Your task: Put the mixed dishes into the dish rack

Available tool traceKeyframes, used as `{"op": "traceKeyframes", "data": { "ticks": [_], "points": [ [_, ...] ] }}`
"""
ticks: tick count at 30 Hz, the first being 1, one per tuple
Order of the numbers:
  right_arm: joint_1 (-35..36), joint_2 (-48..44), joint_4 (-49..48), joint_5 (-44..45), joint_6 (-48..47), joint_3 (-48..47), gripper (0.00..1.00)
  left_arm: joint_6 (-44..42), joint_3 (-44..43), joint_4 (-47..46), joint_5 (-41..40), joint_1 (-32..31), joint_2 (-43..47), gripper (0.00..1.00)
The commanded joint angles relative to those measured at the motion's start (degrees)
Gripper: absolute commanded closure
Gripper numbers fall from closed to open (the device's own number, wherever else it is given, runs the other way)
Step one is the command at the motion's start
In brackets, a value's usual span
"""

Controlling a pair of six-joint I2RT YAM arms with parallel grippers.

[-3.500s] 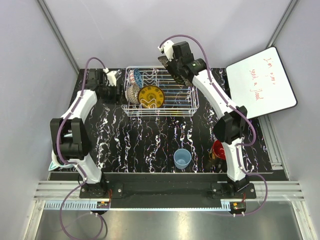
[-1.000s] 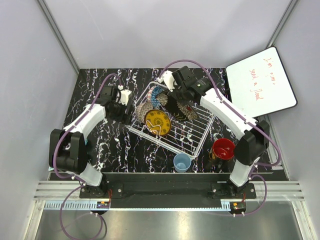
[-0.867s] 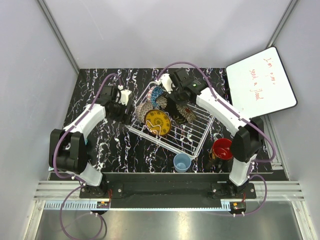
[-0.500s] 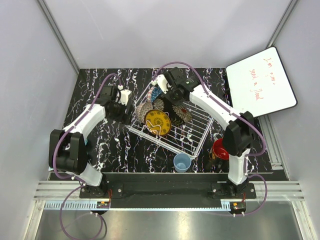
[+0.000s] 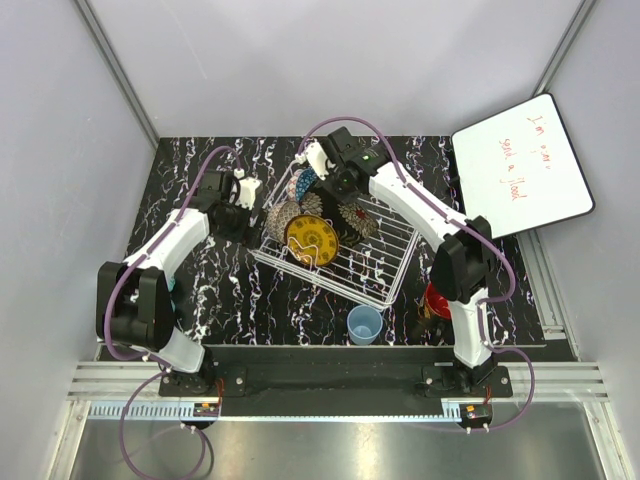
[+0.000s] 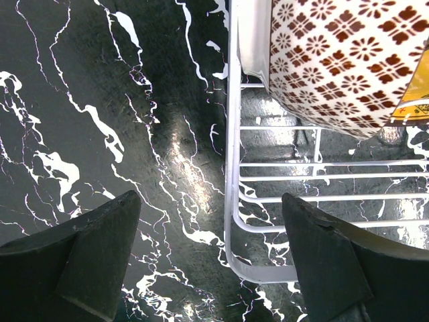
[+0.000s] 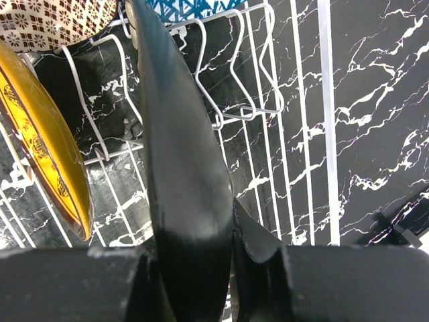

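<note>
The dish rack [image 5: 380, 270] sits skewed on the table. It holds the yellow patterned plate [image 5: 307, 238], a beige bowl [image 5: 280, 218] and a blue bowl [image 5: 300, 186]. My right gripper [image 5: 336, 190] is shut on the dark square floral plate [image 5: 356, 221] and holds it on edge among the tines, beside the yellow plate [image 7: 40, 147]. In the right wrist view the dark plate [image 7: 181, 134] fills the gripper [image 7: 201, 235]. My left gripper [image 5: 248, 210] is open, its jaws [image 6: 209, 201] either side of the rack's corner wire [image 6: 231, 168], below the beige bowl [image 6: 328, 60].
The light blue cup [image 5: 364, 320] stands upright near the front, just off the rack's near corner. The dark mug [image 5: 436, 300] with a red inside stands front right, partly behind my right arm. The white board [image 5: 520, 165] lies at the back right.
The rack went from square at the back to turned and nearer the middle. In the last second my right gripper carried the dark plate leftward next to the yellow plate. The left gripper had moved nearer the middle before that.
</note>
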State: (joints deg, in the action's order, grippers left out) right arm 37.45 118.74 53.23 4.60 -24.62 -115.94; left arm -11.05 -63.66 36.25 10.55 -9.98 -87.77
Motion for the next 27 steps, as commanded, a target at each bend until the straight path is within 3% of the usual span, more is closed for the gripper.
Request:
{"op": "traceKeyframes", "data": {
  "ticks": [1,9,15,27],
  "points": [
    [0.8,4.5,-9.1,0.3,2.0,0.4,0.96,-0.8,-0.8,0.3,-0.4,-0.1,2.2,0.09],
    [3.8,0.8,-12.2,2.9,0.0,7.8,0.78,-0.6,-1.0,0.3,-0.5,-0.1,1.8,0.09],
    [4.1,4.6,-12.3,4.5,2.1,2.8,0.66,-0.1,-0.8,0.3,-0.1,-0.1,1.8,0.09],
    [4.6,11.5,-11.5,1.1,7.3,-3.2,0.62,0.0,-0.2,0.0,0.0,-0.1,2.0,0.09]
  ]
}}
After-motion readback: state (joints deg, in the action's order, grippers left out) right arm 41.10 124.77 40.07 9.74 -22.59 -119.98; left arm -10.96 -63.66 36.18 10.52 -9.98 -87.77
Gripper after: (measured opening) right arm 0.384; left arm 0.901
